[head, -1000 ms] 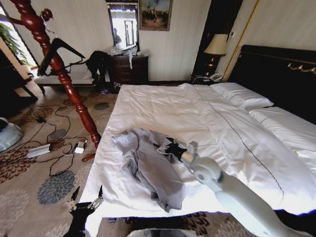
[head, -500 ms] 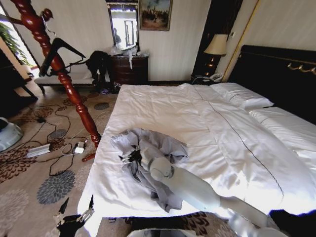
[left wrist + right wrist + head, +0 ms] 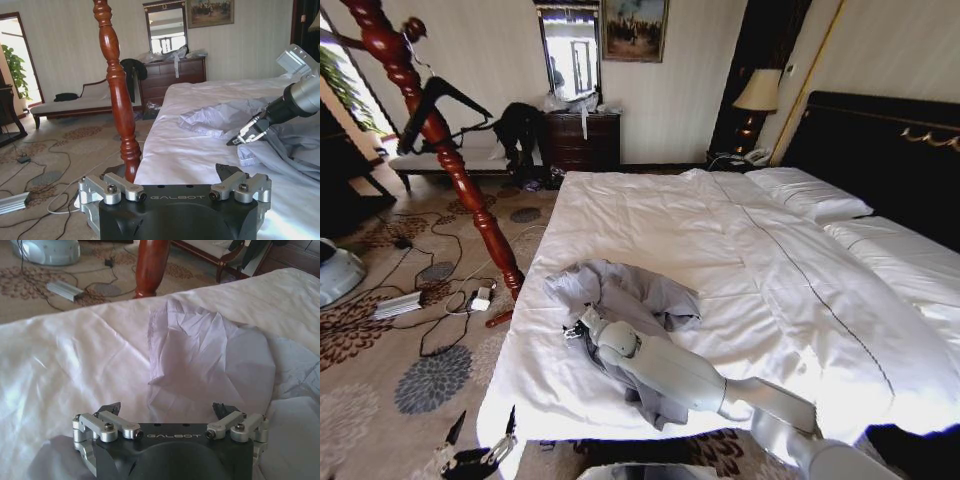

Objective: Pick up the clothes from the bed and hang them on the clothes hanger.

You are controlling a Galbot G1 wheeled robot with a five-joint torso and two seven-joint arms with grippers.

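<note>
Bedroom with white bed point(image 3: 720, 240), grey jacket point(image 3: 640, 300) lower centre, right gripper point(image 3: 572, 330) spread open over it, left gripper point(image 3: 475, 455) open, lower left.

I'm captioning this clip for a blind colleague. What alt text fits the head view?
The right gripper reaches over the grey jacket crumpled on the bed, fingers open. The left gripper hangs low beside the bed, and a black hanger hangs on a red coat stand.

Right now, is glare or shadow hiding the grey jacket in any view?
Head view: the jacket reads clearly against the white bed, though the right arm covers part of it. Right wrist view: even light, the right pincer casts a shadow beside itself. Left wrist view: bright doorway, jacket unaffected.
</note>
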